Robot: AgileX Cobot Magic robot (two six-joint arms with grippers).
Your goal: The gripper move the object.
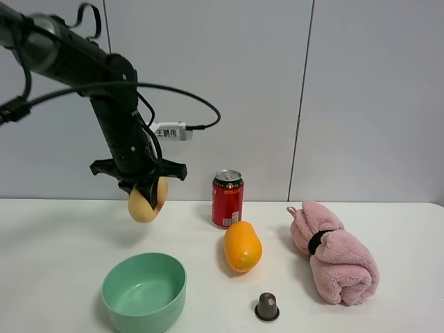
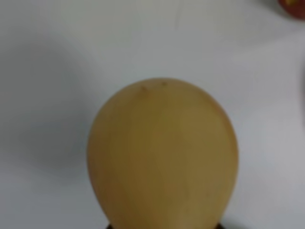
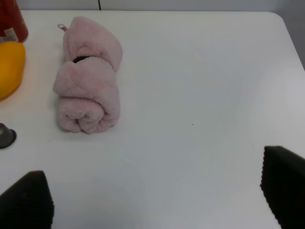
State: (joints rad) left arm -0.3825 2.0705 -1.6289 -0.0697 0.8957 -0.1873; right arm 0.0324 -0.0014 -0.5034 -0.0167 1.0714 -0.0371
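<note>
The object is a pale yellow-tan egg-shaped fruit [image 1: 143, 205]. My left gripper [image 1: 148, 198] is shut on it and holds it in the air above the white table, behind and above the green bowl [image 1: 144, 293]. In the left wrist view the fruit [image 2: 162, 157] fills the middle and hides the fingers. My right gripper [image 3: 155, 191] is open and empty above the right part of the table; its two black fingertips [image 3: 285, 183] show at the frame's corners. It is out of the exterior view.
A red can [image 1: 227, 199] stands at the back middle. A brighter orange fruit [image 1: 242, 246] lies in front of it. A rolled pink towel [image 1: 334, 251] lies at the right. A small dark capsule [image 1: 267, 306] sits near the front edge.
</note>
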